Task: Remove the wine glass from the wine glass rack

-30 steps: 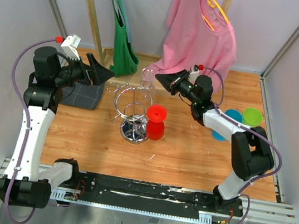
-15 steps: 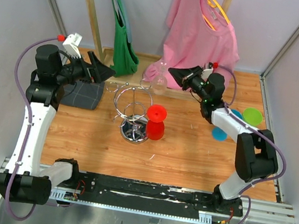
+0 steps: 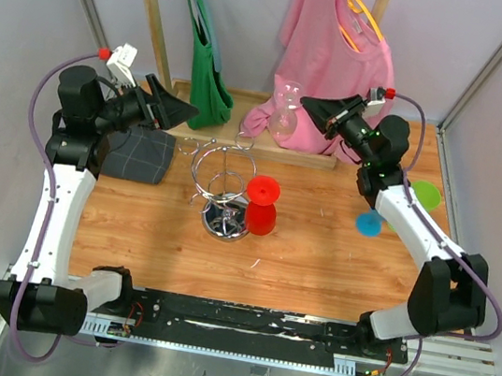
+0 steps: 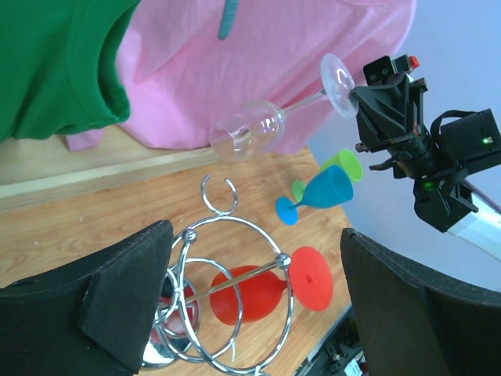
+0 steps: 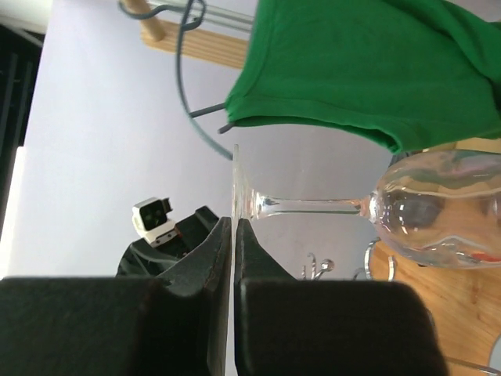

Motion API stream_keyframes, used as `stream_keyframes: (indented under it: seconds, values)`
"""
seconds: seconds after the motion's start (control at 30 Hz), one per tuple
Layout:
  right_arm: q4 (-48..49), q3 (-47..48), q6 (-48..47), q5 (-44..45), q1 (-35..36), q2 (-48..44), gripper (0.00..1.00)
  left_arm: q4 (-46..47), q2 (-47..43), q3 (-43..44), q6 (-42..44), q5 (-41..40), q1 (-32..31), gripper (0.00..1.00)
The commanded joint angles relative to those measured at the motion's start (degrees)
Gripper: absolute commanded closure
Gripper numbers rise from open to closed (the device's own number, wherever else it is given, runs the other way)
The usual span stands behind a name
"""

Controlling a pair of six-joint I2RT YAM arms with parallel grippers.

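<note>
Two robot arms reach over a brown wooden table (image 3: 317, 255). On the left, the left gripper (image 3: 184, 114) is up in the air with its two black fingers (image 4: 117, 301) spread wide apart, and there is nothing between them. Under it, a flat grey cloth (image 3: 140, 154) lies on the table. Behind that, a green shirt (image 3: 208, 73) hangs down.

In the middle stands the shiny wire wine glass rack (image 3: 223, 173) with its round silver base on the table. Its wire rings loop around the top. A red plastic wine glass (image 3: 262, 205) is right at the rack's right side, with its round foot on top. I cannot tell if it hangs in a ring.

The clear wine glass (image 3: 286, 120) is off the rack. It is up in the air, behind the rack, in front of a pink shirt (image 3: 331, 63). It is upside down, with its bowl pointing down.

The right gripper (image 3: 307, 106) pinches the flat foot of the clear glass. Its fingers (image 5: 196, 258) are pressed tight on the foot.

On the right, a blue plastic wine glass (image 3: 368, 223) and a green plastic wine glass (image 3: 426, 193) are on the table near each other.
</note>
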Motion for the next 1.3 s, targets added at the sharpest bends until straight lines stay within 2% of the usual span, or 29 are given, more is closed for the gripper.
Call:
stream_keyframes:
  seconds: [0.0,0.3,0.5,0.63,0.9,1.27]
  values:
    - [-1.03,3.96,-1.56,-2.67,-0.78,-5.66,0.99,4.97,-0.2,2.38,-3.67,3.77,-0.05,0.07]
    - [-2.8,2.41,-0.15,-3.65,-0.86,-12.77,0.99,8.25,-0.83,1.69,-6.38,5.2,-2.16,0.07]
    - [-3.13,0.53,0.71,-3.54,-0.83,-16.69,0.99,13.01,-0.6,0.39,-10.15,5.2,-5.75,0.07]
    - [-1.04,0.32,2.45,-3.38,-0.83,-18.15,0.99,18.6,0.47,-0.85,-14.56,4.94,-8.33,0.07]
    - [6.55,-0.89,5.97,-4.69,-0.8,-20.38,0.99,24.68,1.87,-1.95,-17.61,5.3,-11.41,0.07]
    - [7.67,-6.27,5.24,-4.39,-0.88,-26.75,0.99,29.57,2.29,-4.47,-19.38,6.6,-15.07,0.07]
